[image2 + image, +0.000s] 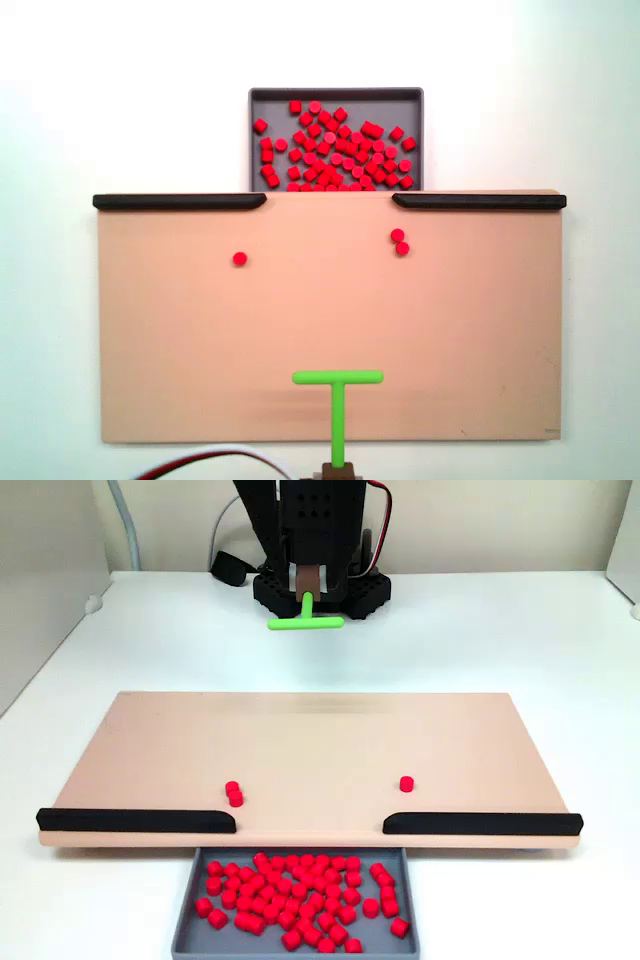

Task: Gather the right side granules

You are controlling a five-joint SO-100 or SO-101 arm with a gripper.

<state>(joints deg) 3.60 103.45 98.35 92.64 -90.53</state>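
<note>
Fingers of the gripper (307, 592) are clamping the green T-shaped tool (338, 395), its crossbar hovering over the board (180, 340). Granules (400, 242) are lying touching on the board, just below the right black rail (478, 201), near the tray (256, 140).

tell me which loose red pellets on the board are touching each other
The granules, a touching pair near the right black rail in the overhead fixed view. The lone pellet on the other side touches nothing.
</note>
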